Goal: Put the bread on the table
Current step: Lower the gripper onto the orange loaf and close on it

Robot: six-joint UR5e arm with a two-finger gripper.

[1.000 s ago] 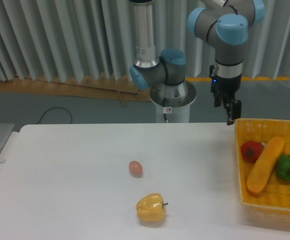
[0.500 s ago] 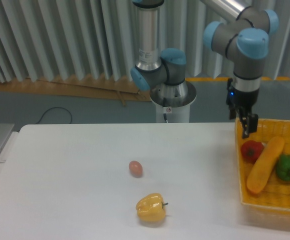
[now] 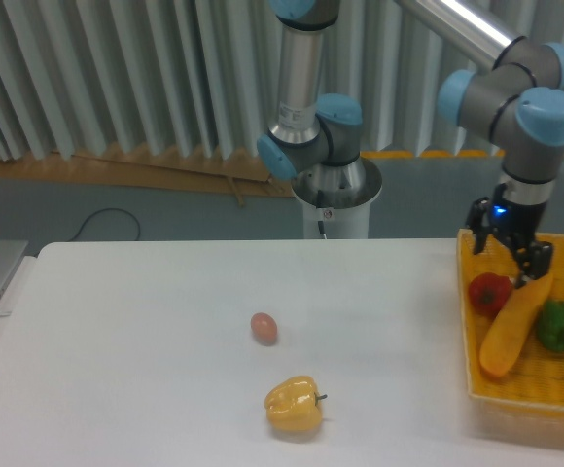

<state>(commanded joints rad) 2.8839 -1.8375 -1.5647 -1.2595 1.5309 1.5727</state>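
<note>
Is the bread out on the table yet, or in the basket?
In the basket. The bread lies slanted between the red pepper and green pepper, with the pincer above its upper end.

Even, diffuse overhead light, bright overall. White surface [image 3: 146, 370] is slightly blown out, low texture, no hard glare. Shadows soft and short: a faint one under the yellow pepper [image 3: 294, 405], another barely visible under the egg [image 3: 264, 328]. Specular highlights on the metal arm tube [image 3: 454, 26] and on the silver column [image 3: 297, 73]. A blue LED glows near the end effector [image 3: 521, 259]. Low resolution, mild compression softness throughout; basket [image 3: 545, 389] weave smears at the right edge. Curtain [image 3: 97, 78] folds fairly crisp. No obvious motion blur, no noticeable edge distortion.
</note>
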